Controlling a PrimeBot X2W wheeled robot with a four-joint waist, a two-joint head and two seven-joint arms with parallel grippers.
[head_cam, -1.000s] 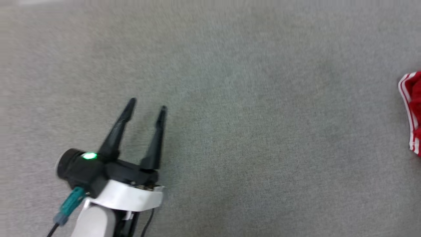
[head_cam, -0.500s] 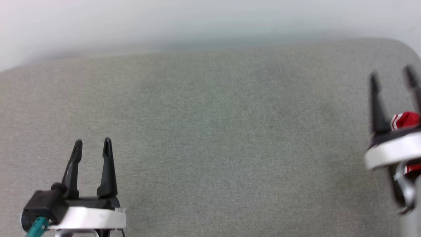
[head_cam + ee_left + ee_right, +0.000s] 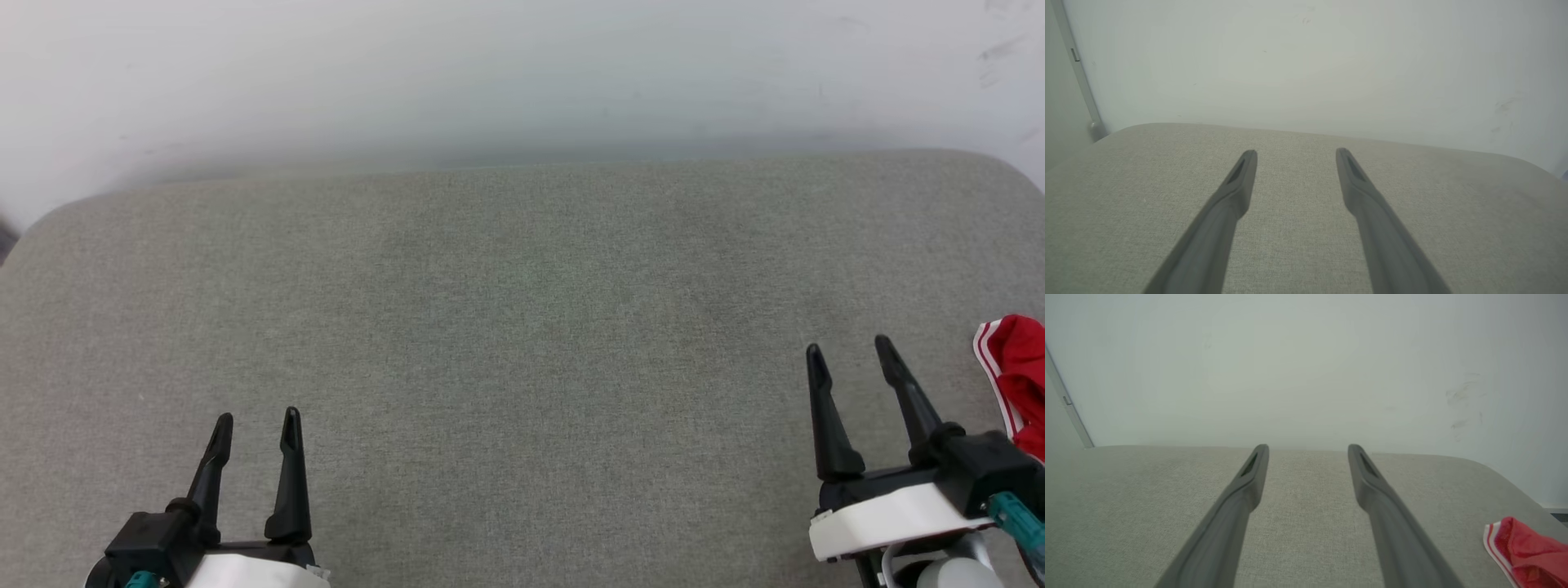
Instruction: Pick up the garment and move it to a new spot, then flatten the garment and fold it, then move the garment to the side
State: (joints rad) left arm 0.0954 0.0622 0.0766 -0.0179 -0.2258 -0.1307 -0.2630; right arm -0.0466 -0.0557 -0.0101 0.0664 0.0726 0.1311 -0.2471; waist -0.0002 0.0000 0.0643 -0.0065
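A corner of the red garment (image 3: pixel 1020 376) with white striped trim lies at the right edge of the grey cushioned surface (image 3: pixel 522 327), mostly cut off by the frame. The same red cloth (image 3: pixel 1527 551) sits low right in the right wrist view. My right gripper (image 3: pixel 849 349) stands open just left of the garment, apart from it, nothing between its fingers. Far off at the lower left, my left gripper (image 3: pixel 255 420) is open and empty too. Both fingers of the left gripper (image 3: pixel 1295 152) point over bare fabric toward the wall.
A pale wall (image 3: pixel 522 73) rises right behind the surface's far rounded edge. A grey vertical strip (image 3: pixel 1081 81) runs down the wall at the left. The wide middle of the surface between my grippers is bare fabric.
The head camera has tilted up and shifted, bringing the wall and both grippers into view. Both grippers stay open. The garment lies in place at the right edge.
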